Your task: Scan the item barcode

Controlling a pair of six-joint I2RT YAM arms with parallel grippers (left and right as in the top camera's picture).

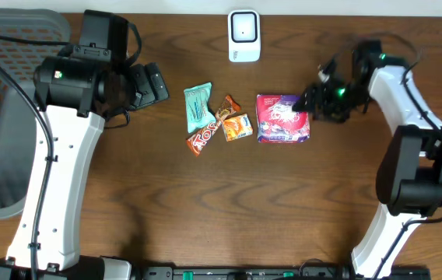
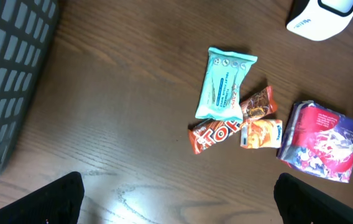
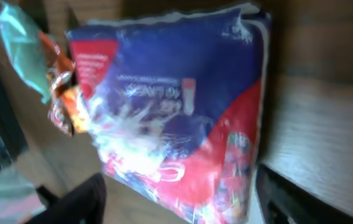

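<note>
While the red-and-blue packet (image 1: 283, 118) lies flat on the table (image 1: 205, 202), well short of the white scanner (image 1: 244, 35), nothing is scanned yet. The right gripper (image 3: 179, 202) straddles it, but whether it pinches I cannot tell. The left gripper (image 2: 176, 190) hangs wide open. Lifting and presenting remain.

Glossy plastic packet (image 3: 183, 106), smooth wood-grain table (image 1: 205, 210)

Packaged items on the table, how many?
4, clustered mid-table below the scanner: teal pack leftmost, brown bar below it, orange pack in the middle, red-blue pack rightmost. None seems hidden.
</note>
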